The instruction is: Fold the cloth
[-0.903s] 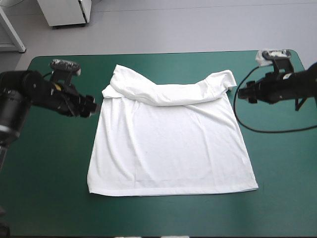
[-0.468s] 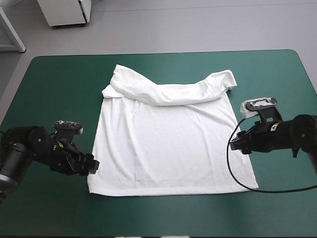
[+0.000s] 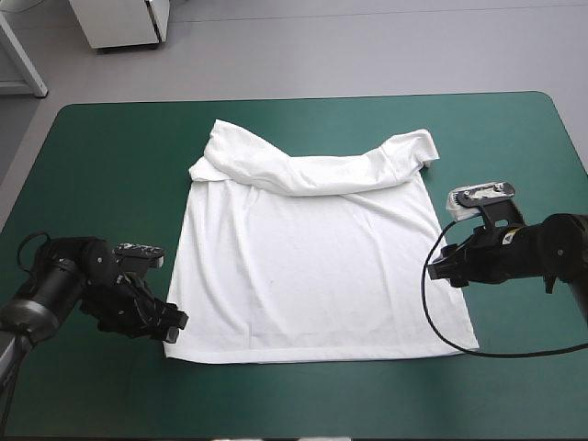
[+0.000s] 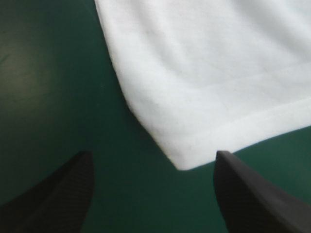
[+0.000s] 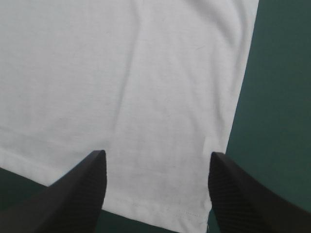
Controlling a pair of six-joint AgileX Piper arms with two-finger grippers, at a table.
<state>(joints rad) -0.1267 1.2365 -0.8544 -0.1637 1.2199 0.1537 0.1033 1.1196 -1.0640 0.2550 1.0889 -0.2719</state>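
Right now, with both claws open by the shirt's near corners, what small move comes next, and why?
Probably lower and close both on the hem corners. The left claw is open, a near corner of the T-shirt just ahead between its fingers; the right claw is open over the hem by the other corner. Neither grips cloth yet.

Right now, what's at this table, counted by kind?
White short-sleeved T-shirt: 1
Black-fingered robot hands: 2, the left hand and the right hand, both open
Teal-green table cover: 1
Total: 4
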